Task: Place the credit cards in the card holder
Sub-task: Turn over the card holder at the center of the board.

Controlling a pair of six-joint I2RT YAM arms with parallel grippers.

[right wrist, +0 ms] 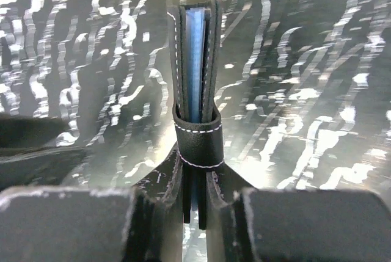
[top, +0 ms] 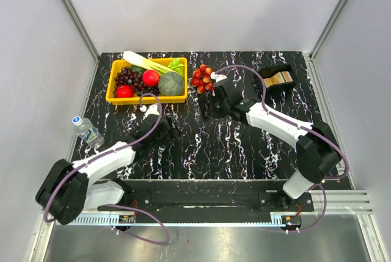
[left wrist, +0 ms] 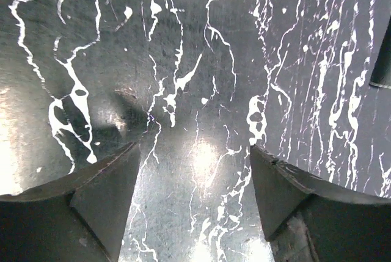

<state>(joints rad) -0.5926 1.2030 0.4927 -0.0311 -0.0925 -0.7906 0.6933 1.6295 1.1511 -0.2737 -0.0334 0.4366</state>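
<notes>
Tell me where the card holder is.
In the right wrist view the card holder stands edge-on, pinched in the jaws of the right gripper, near the red fruit cluster.

Black white-veined table (top: 201, 152): yellow basket (top: 171, 99), red grapes (top: 203, 79), black tray (top: 275, 67), water bottle (top: 85, 129) at left edge.

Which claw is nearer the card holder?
Right. The right claw is clamped on the card holder; the left claw hangs open over the table, apart from it.
</notes>
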